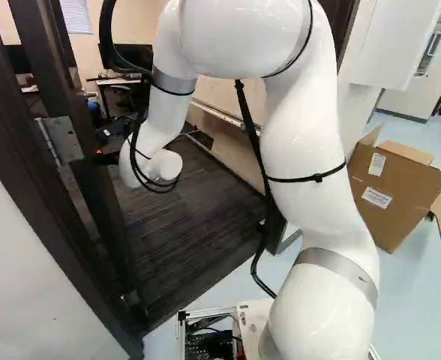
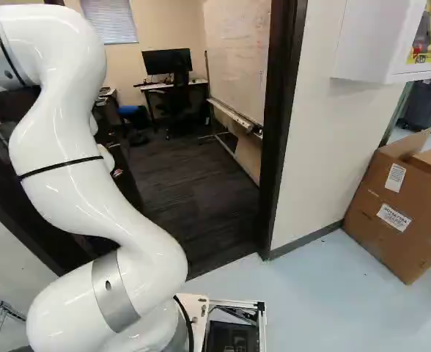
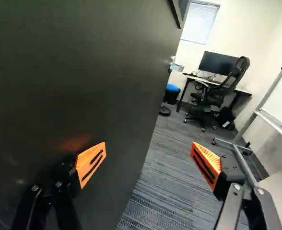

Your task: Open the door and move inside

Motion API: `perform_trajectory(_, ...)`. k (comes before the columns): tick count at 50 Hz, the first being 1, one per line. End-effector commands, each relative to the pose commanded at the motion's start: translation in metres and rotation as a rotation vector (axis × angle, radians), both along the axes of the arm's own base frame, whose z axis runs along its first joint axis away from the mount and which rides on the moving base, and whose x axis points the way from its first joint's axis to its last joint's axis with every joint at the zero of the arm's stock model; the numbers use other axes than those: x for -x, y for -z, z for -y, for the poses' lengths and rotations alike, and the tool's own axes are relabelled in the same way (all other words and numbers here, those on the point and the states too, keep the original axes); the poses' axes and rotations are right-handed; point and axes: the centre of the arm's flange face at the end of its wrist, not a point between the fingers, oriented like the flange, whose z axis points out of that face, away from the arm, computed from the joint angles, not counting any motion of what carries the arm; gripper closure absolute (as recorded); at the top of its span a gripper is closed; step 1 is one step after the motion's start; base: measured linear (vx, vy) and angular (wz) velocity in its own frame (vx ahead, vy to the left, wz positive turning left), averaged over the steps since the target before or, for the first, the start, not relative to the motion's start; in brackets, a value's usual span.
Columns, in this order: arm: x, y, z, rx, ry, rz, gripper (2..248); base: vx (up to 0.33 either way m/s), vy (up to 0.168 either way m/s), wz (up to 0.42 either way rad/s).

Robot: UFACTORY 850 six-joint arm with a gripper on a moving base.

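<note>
Pincer (image 1: 104, 155) spread wide, smooth dark door (image 3: 98, 62) standing open, faint orange sheen, silvery handle (image 3: 177, 67).

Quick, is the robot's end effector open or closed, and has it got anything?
End effector: open, its orange pads wide apart, holding nothing.

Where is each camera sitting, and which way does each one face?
Left base view: on the base, behind the arm and left of it, facing ahead through the doorway; the arm stands right of the middle.
Right base view: behind and right of the arm, facing the same doorway; the arm fills the left.
Wrist view: on the wrist, looking along the open pincer past the dark door into the office.
Both base views share the cardboard box.
</note>
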Motion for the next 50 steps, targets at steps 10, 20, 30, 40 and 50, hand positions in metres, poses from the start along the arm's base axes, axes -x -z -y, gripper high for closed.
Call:
perform_trajectory(10, -0.0012, 0.0005, -0.0022, 0.010, -0.028, 0.010, 3, 0.000, 0.000, 0.000)
perform_trajectory(20, -0.0023, 0.0010, -0.0042, 0.019, -0.056, 0.021, 3, 0.000, 0.000, 0.000)
perform_trajectory(30, -0.0031, 0.0015, -0.0062, 0.029, -0.083, 0.031, 3, 0.000, 0.000, 0.000)
perform_trajectory(40, -0.0046, 0.0019, -0.0074, 0.034, -0.098, 0.037, 3, 0.000, 0.000, 0.000)
perform_trajectory(50, -0.0067, 0.0019, -0.0048, 0.035, -0.093, 0.037, 3, 0.000, 0.000, 0.000)
